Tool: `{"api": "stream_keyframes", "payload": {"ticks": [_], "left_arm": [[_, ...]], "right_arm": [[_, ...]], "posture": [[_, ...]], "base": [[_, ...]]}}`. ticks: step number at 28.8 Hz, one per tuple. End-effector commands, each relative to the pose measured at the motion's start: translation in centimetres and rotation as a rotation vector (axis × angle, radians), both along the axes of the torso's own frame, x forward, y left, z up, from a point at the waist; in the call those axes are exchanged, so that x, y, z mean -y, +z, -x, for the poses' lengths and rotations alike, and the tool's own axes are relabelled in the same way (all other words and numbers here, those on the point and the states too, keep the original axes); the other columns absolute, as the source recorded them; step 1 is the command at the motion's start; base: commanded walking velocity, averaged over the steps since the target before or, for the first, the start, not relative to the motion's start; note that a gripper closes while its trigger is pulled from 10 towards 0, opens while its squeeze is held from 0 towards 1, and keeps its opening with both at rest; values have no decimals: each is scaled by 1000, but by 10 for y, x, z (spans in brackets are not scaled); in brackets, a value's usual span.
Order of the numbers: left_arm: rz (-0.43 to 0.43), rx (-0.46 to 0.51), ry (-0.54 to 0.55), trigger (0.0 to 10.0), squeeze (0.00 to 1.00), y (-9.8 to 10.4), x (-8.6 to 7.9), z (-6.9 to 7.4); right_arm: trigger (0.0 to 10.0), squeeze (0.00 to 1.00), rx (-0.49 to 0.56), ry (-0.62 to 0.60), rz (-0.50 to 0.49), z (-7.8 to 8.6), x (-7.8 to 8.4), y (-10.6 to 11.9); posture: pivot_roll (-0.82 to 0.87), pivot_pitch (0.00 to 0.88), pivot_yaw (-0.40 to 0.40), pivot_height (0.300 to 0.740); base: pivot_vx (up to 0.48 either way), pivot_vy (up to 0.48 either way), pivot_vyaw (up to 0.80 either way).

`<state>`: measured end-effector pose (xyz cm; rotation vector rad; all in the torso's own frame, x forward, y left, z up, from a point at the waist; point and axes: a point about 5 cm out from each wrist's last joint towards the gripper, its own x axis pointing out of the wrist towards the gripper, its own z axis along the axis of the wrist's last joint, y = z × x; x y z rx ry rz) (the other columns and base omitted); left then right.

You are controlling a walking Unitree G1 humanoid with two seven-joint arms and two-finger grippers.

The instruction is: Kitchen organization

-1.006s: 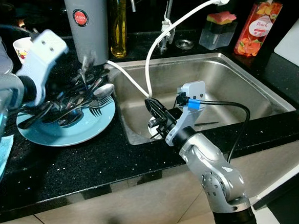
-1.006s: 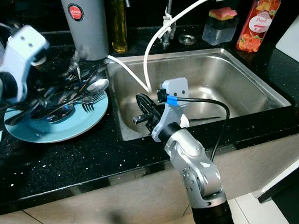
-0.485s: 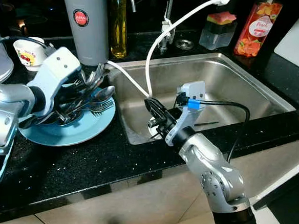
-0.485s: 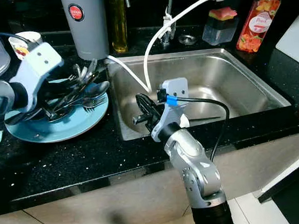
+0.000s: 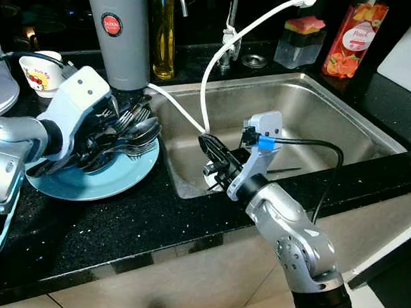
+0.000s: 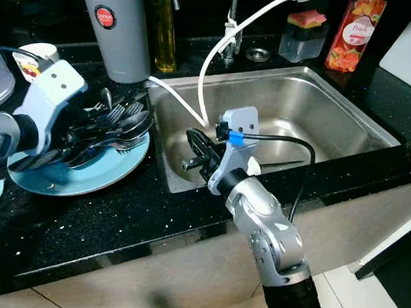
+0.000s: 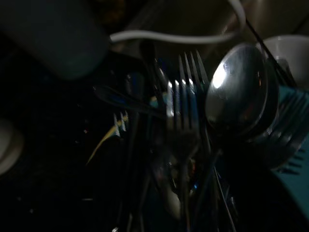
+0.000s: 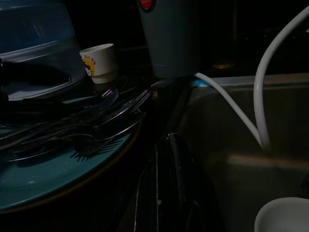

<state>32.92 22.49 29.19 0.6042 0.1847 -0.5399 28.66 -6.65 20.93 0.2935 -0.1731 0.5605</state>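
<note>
- Right claw (image 5: 209,156): I see it hovering over the near-left corner of the sink (image 5: 345,126), above the rim. Its black fingers lie together with nothing between them, pointing toward the grey canister.
- Plate (image 5: 87,183): this blue plate sits on the black bench (image 5: 112,231) just left of the sink and carries the cutlery pile (image 5: 129,127).
- Cutlery pile: forks and spoons heaped with tines and bowls fanned toward the sink and handles running back under my left arm. The long axis lies roughly across the bench, left to right.
- Left claw (image 5: 84,138): I have it down in the handle end of the pile. The wrist view shows a fork (image 7: 183,113) and a spoon (image 7: 239,89) directly ahead along the fingers, but I cannot tell whether the claw is clamped.
- Grey canister (image 5: 119,33) and paper cup (image 5: 36,69): standing behind the plate, near the pile's far edge.
</note>
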Motion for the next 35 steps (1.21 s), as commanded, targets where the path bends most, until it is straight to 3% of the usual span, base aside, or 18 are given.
{"api": "stream_keyframes", "payload": {"ticks": [1, 2, 3, 12, 16, 21, 25, 26, 31, 32, 35], "left_arm": [[41, 12, 7, 10000, 1000, 4, 2, -3], [53, 7, 22, 10000, 757, 6, 1, -3], [69, 44, 41, 10000, 0, 11, 1, -4], [26, 48, -6, 10000, 0, 22, -3, -4], [-7, 47, 48, 10000, 0, 24, -21, -7], [-122, 2, 14, 10000, 0, 12, -18, -7], [-182, 49, 96, 10000, 0, 9, -20, -12], [-206, 52, 171, 10000, 0, 7, -28, -16], [-296, 54, 208, 10000, 0, 4, -37, -18], [-369, 63, 216, 10000, 0, 3, -40, -18], [-393, 27, 198, 10000, 0, -1, -40, -16]], "right_arm": [[10000, 0, -4, -12, 2, -1, 2, -2], [10000, 0, -4, -12, 2, -1, 2, -2], [10000, 0, -4, -12, 2, -1, 2, -2], [10000, 0, -3, -11, 4, -1, 2, -2], [10000, 0, 1, -12, 4, -1, 1, -2], [10000, 0, 4, -12, 3, -1, 1, -2], [10000, 0, 5, -14, 2, -1, 1, -2], [10000, 0, 4, -13, 4, -1, 1, -2], [10000, 0, 4, -11, 5, -1, 1, -2], [10000, 0, 4, -11, 4, -1, 1, -2], [10000, 0, 4, -10, 1, -1, 0, -2]], "posture": [[296, 18, -51, 740], [295, 19, -51, 740], [295, 19, -51, 740], [296, 15, -52, 740], [297, 11, -50, 740], [295, 7, -49, 740], [294, 8, -50, 740], [298, 7, -52, 740], [299, 7, -50, 740], [301, 8, -48, 740], [300, 10, -48, 740]], "base": [[0, 0, 0], [0, 0, 0], [0, 0, 0], [0, 0, 0], [0, 0, 0], [0, 0, 0], [0, 0, 0], [0, 0, 0], [0, 0, 0], [0, 0, 0], [0, 0, 0]]}}
